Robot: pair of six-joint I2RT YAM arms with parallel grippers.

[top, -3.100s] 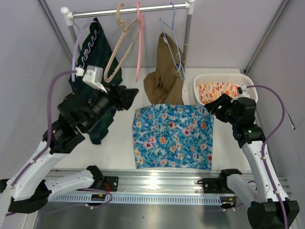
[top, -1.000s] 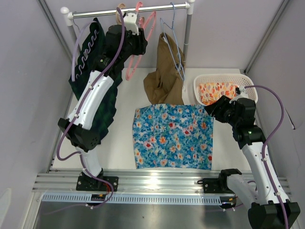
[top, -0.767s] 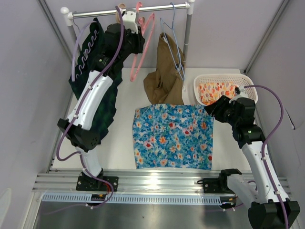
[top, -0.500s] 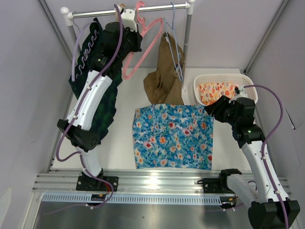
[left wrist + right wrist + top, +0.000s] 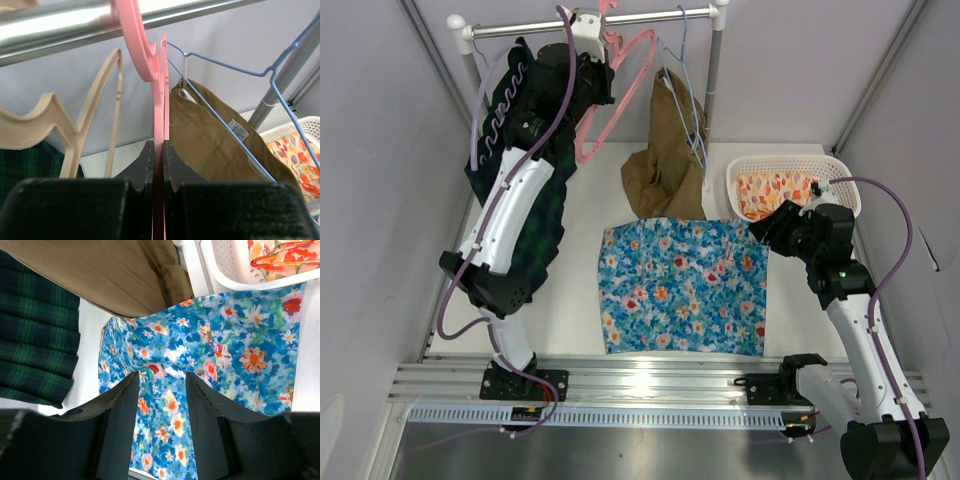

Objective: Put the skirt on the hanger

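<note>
1. My left gripper (image 5: 159, 150) is up at the rail (image 5: 650, 17), fingers together, clamped on the pink hanger (image 5: 623, 70).
2. In the left wrist view the pink plastic sits edge-on between both fingers, and its hook is over the rail.
3. In the top view the pink hanger hangs tilted, its lower part swung toward my left arm.
4. A beige hanger (image 5: 95, 105) is just to the left of it. To the right is a blue wire hanger (image 5: 225, 65) carrying a brown garment (image 5: 665, 150).
5. My right gripper (image 5: 162, 377) has its fingers apart with nothing between them.
6. It hovers over the top right corner of the skirt (image 5: 682, 287), just beside the white basket (image 5: 790, 160).
7. The skirt, a blue floral, lies spread flat on the table (image 5: 585, 280), apart from both grippers and well apart from the pink hanger.
8. A green plaid garment (image 5: 35, 340) hangs on the left side of the rail, and an orange floral cloth (image 5: 775, 190) is in the basket.
</note>
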